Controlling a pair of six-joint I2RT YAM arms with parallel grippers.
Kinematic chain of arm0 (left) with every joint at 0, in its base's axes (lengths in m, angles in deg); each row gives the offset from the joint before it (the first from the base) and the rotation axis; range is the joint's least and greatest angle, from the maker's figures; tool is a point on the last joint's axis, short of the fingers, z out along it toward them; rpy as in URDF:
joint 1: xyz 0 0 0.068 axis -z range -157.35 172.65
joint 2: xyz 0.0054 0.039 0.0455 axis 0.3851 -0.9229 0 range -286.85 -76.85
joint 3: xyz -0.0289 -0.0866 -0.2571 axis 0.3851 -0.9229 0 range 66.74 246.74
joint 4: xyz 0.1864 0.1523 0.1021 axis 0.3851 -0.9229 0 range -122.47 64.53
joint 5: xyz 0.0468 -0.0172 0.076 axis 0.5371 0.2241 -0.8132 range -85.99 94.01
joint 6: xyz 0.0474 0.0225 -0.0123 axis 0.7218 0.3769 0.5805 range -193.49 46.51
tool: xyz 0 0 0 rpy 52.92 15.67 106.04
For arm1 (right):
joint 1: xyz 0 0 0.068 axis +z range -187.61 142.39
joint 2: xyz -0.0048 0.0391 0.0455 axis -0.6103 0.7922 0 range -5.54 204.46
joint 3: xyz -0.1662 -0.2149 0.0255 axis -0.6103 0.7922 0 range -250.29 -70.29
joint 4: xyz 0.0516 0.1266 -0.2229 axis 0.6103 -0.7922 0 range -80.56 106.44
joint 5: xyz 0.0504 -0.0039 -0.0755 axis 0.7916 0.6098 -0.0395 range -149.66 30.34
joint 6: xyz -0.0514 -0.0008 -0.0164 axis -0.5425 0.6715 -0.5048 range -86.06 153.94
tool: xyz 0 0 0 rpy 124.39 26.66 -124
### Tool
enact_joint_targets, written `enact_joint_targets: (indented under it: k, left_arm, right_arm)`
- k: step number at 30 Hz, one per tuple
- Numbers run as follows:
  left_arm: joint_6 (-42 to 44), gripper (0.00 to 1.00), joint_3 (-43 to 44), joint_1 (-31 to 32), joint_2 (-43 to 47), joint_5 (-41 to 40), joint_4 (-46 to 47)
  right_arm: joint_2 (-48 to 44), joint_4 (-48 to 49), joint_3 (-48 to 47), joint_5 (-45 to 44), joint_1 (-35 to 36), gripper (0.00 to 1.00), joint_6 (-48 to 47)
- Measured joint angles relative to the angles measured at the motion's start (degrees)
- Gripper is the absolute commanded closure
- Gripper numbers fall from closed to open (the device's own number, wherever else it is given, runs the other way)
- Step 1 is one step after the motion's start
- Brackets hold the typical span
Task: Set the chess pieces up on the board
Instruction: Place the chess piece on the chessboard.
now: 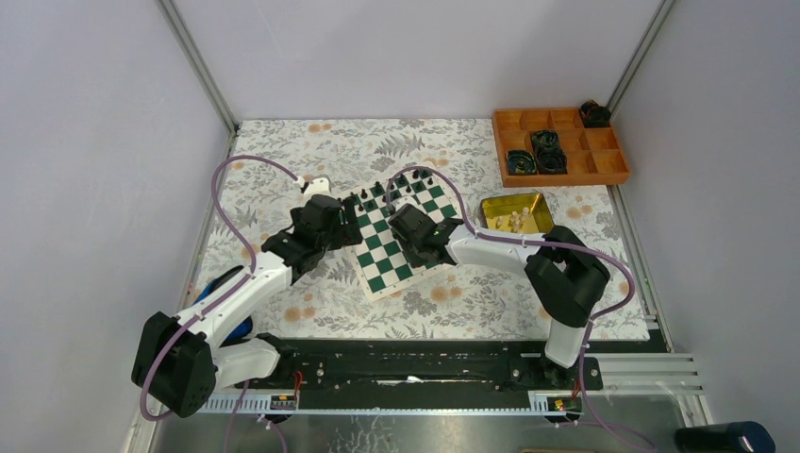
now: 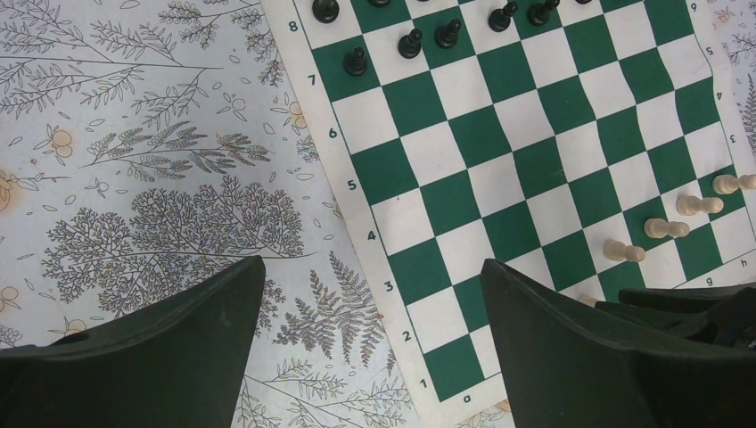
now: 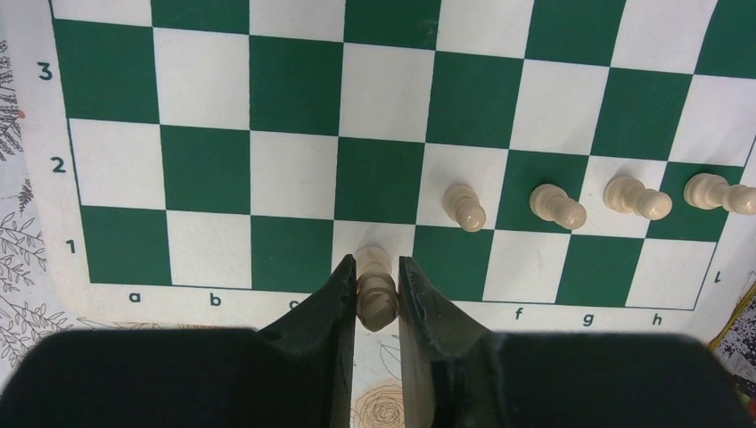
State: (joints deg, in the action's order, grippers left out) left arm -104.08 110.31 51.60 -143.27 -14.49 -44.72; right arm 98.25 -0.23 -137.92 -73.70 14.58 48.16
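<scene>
Four cream pawns [image 3: 557,206] stand in a row right of centre in the right wrist view, on the board [image 3: 294,98]. Lower left of them the right gripper [image 3: 376,267] has its jaws pinched on a cream piece [image 3: 376,285] over a white square at the bottom edge. Above the left border and the floral table [image 2: 134,178], the left gripper [image 2: 371,266] holds its jaws wide apart and empty, with black pieces [image 2: 410,42] lining the top of that frame.
</scene>
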Motion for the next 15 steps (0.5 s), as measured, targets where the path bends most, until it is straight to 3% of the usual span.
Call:
enact_joint_targets:
  k: [6, 15]
  left_arm:
    - [0.0, 0.01, 0.0, 0.0, 0.0, 0.0, 0.0]
    - [0.0, 0.01, -0.2, 0.0, -0.17, 0.02, 0.02]
  right_arm:
    - [0.33, 0.79, 0.24, 0.0, 0.0, 1.0, 0.0]
    - [0.33, 1.44, 0.5, 0.02, 0.0, 0.67, -0.02]
